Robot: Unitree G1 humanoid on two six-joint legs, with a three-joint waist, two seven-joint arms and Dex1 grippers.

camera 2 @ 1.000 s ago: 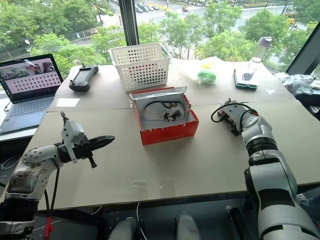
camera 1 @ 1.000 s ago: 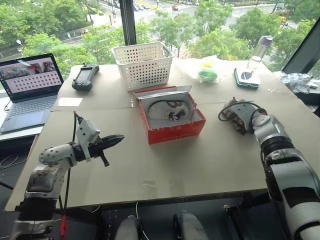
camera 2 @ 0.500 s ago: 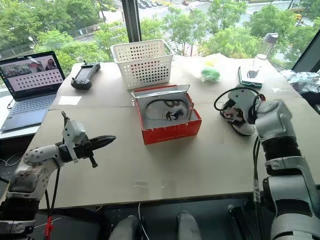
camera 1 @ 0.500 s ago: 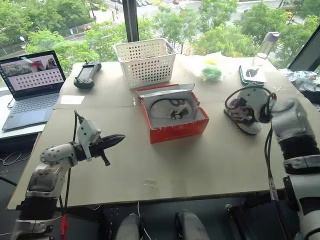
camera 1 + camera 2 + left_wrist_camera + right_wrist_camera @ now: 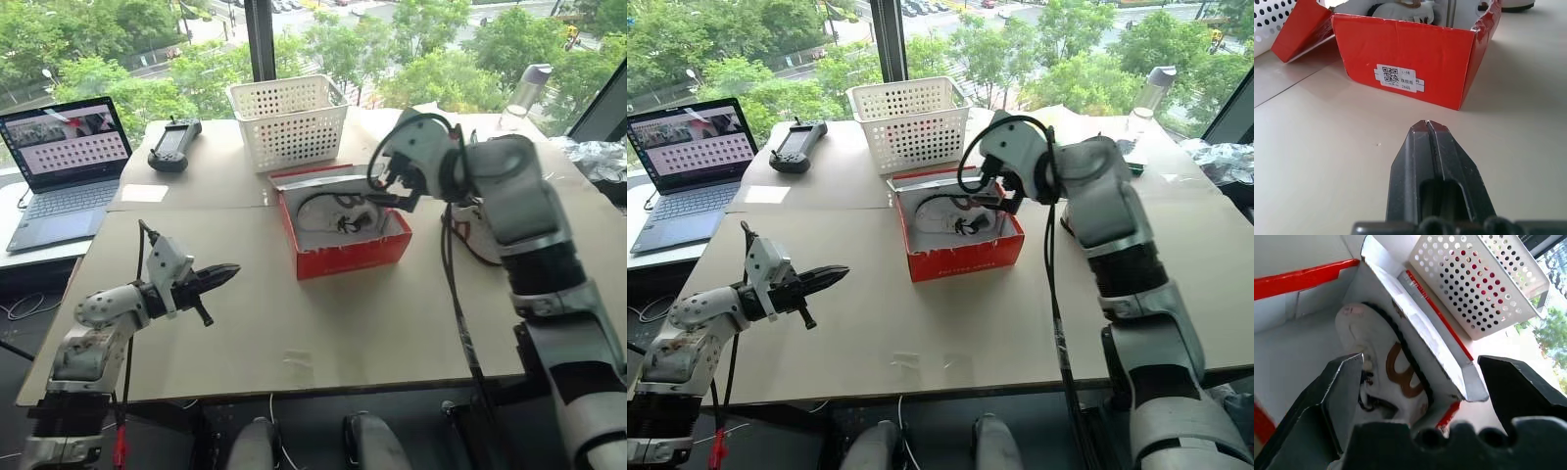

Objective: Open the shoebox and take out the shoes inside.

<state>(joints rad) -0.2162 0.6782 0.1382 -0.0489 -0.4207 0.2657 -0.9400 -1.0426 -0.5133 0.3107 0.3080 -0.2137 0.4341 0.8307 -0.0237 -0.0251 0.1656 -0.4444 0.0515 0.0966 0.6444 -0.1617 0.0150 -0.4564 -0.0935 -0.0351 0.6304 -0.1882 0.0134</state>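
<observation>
Red shoebox point(image 5: 343, 235) open, one shoe point(image 5: 1386, 377) inside. Right gripper point(image 5: 1430, 396) spread wide above it. Left gripper point(image 5: 223, 273) pressed together, hovering apart, empty. Second shoe point(image 5: 477, 227) on table point(image 5: 392, 323).

The shoebox point(image 5: 1400, 58) end carries a white sticker point(image 5: 1397, 79) (QR code, "L-18", "26").

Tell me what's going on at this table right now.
A humanoid robot is emptying a red shoebox whose lid is already open. Its right claw, jaws wide, hangs over the sneaker lying inside. Another sneaker sits on the table to the box's right. The left claw is shut and idle, pointing at the box.
</observation>
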